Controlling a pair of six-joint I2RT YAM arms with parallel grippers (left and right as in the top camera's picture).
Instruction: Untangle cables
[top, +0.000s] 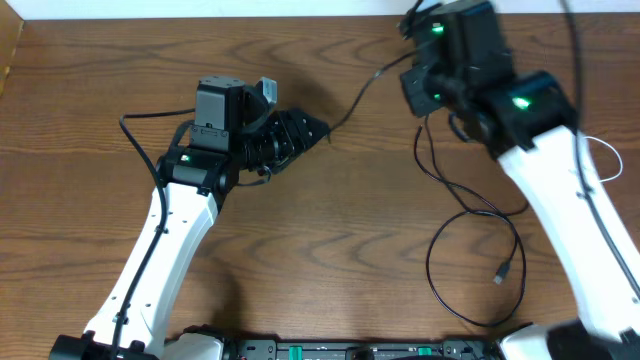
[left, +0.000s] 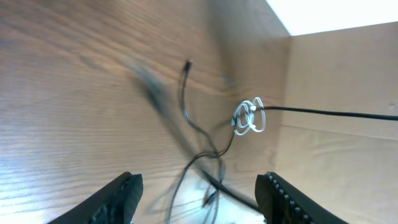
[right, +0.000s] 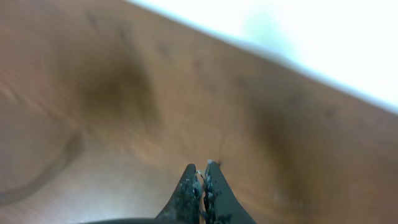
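Note:
A thin black cable (top: 365, 88) runs from my left gripper (top: 312, 130) up toward my right gripper (top: 418, 92). More black cable forms a loop (top: 470, 262) with a plug end (top: 503, 271) at the lower right. A white cable (top: 603, 160) lies beside the right arm. In the left wrist view my left gripper (left: 199, 199) is open with black cable strands (left: 208, 163) between its jaws, and a white coil (left: 249, 117) lies beyond. In the right wrist view my right gripper (right: 203, 174) is closed tight; the view is blurred and the cable hardly shows there.
The wooden table (top: 300, 260) ends at a pale wall edge along the top and right. A cardboard wall (left: 342, 74) stands behind the white coil. A thicker black arm cable (top: 135, 135) loops left of the left arm.

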